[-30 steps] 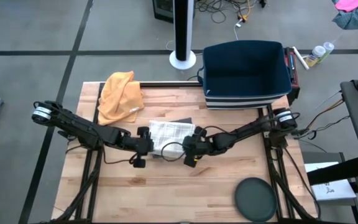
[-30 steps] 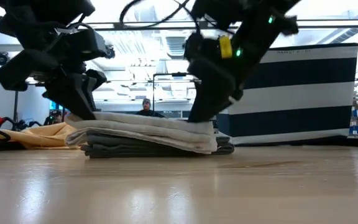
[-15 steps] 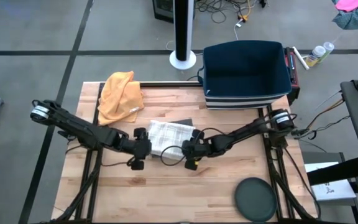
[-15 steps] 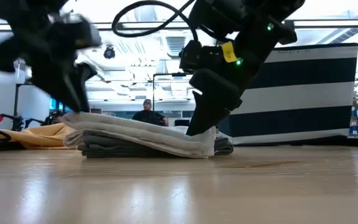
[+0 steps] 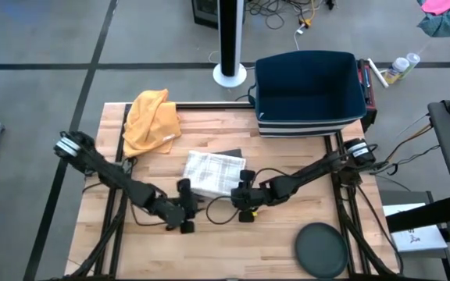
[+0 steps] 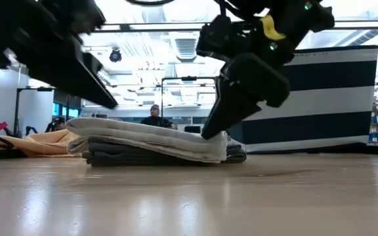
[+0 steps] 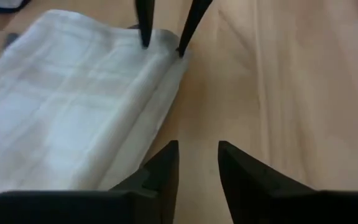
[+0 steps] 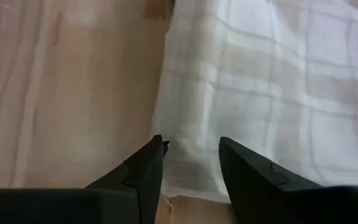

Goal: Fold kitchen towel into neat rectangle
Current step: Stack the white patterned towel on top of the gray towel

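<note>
A white checked kitchen towel point(image 5: 212, 171) lies folded on a dark grey cloth point(image 5: 230, 154) in the middle of the table. My right gripper point(image 5: 234, 193) stands at the towel's near right corner, slanting down, fingers apart. In the right wrist view the corner shows between the fingers of my right gripper point(image 8: 191, 142). My left gripper point(image 5: 192, 206) hangs off the towel on its near side, open and with nothing in it. It points toward the towel point(image 7: 73, 112), and bare table shows between the fingers of my left gripper point(image 7: 197, 146). My right gripper has its two fingertips point(image 7: 145, 38) down on the towel's near right corner point(image 8: 191, 180), one on the top layer, the other at its edge. The fingers slant down from the table's right side. They stand apart and pinch nothing. The towel lies flat on the grey cloth.
A yellow cloth point(image 5: 151, 119) lies bunched at the far left. A dark blue bin point(image 5: 309, 92) stands at the far right, and a dark round disc point(image 5: 321, 250) lies at the near right. A person point(image 6: 155, 117) sits in the room behind. Bare wood runs along the near edge.
My left gripper has come off the towel's left end and swung toward the table's near edge, turning as it went. My right gripper has shifted a little toward the near edge and rolled. The towel stays on the grey cloth, its right end lying flatter than before.
</note>
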You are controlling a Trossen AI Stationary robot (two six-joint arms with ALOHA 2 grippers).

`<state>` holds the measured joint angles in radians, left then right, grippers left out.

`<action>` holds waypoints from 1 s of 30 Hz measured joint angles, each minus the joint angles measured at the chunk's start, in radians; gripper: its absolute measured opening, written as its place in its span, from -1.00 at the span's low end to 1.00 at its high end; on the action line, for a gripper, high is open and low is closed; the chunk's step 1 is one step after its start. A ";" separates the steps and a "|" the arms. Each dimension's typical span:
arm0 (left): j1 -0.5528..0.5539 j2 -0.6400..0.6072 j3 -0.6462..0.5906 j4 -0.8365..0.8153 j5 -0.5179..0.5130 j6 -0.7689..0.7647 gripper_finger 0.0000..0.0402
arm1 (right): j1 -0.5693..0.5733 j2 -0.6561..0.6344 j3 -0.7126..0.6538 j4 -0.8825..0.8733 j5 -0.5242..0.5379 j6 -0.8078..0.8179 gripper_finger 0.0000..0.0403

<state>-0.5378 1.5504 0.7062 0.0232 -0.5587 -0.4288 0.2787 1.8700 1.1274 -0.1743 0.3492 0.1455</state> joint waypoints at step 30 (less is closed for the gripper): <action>0.129 0.385 0.160 0.220 -0.079 0.132 -0.47 | -0.007 0.032 0.007 0.014 0.034 -0.027 -0.94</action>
<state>-0.4088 1.9350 0.8665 0.2432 -0.6380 -0.2966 0.2713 1.9018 1.1343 -0.1603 0.3831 0.1184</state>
